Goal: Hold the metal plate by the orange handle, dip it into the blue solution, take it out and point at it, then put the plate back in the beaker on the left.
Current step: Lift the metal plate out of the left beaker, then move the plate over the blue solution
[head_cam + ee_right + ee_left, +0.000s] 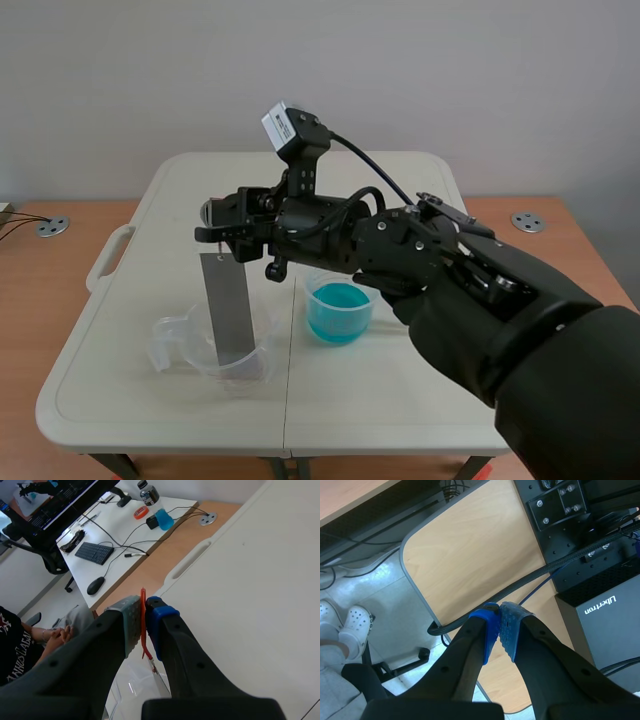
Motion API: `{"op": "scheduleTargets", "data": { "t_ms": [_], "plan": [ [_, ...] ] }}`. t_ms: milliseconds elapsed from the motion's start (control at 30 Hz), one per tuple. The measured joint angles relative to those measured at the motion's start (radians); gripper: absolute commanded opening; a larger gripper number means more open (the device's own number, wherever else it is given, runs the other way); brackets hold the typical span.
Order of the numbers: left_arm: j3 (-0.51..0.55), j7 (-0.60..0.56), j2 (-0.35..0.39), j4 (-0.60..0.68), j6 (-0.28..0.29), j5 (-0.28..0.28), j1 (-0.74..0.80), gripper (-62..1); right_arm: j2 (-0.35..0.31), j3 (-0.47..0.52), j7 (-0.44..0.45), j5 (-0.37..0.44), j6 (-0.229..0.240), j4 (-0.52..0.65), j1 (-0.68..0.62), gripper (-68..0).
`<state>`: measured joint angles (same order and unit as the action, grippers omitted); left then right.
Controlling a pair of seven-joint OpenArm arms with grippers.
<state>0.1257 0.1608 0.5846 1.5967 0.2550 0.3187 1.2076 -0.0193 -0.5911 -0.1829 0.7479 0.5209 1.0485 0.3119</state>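
Note:
The grey metal plate [228,308] hangs upright, its lower end inside the clear beaker [222,352] on the left of the white table. My right gripper [226,238], reaching past the middle from the right, is shut on the plate's top. In the right wrist view the thin orange handle [143,625] is pinched between the pads of my right gripper [144,608], with the clear beaker [131,686] below. The beaker of blue solution [339,308] stands right of the plate. My left gripper [499,624] is shut on nothing and faces a wooden desk, away from the table.
The white folding table [400,390] sits on a wooden desk [45,300]. A person [22,640] sits beside the table's far left end, near a desk with a keyboard [94,553]. White shoes [345,625] and cables show past the left gripper.

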Motion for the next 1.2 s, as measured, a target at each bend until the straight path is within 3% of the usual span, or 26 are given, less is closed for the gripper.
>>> {"op": "scheduleTargets", "data": {
  "t_ms": [100,200,633,867,1200],
  "plan": [
    [0.000,0.000,0.000,0.000,0.000,0.000,0.000,-58.3,0.000,0.001,0.011,-0.056,0.004,0.018,-0.006,-66.2],
    [0.000,0.000,0.000,0.000,0.000,0.000,0.000,-58.3,0.000,0.001,0.026,-0.119,0.047,0.056,-0.031,-66.2],
    [0.000,0.000,0.000,0.000,0.000,0.000,-0.005,-58.3,0.000,0.001,0.043,-0.377,0.049,0.266,-0.146,-66.2],
    [0.000,0.000,0.000,0.000,0.000,0.000,-0.005,-58.3,0.000,0.001,0.044,-0.447,0.053,0.373,-0.167,-66.2],
    [0.000,-0.005,0.000,0.000,0.000,0.000,-0.005,-58.3,0.000,0.001,0.017,-0.488,0.053,0.504,-0.192,-66.2]
  ]
}}
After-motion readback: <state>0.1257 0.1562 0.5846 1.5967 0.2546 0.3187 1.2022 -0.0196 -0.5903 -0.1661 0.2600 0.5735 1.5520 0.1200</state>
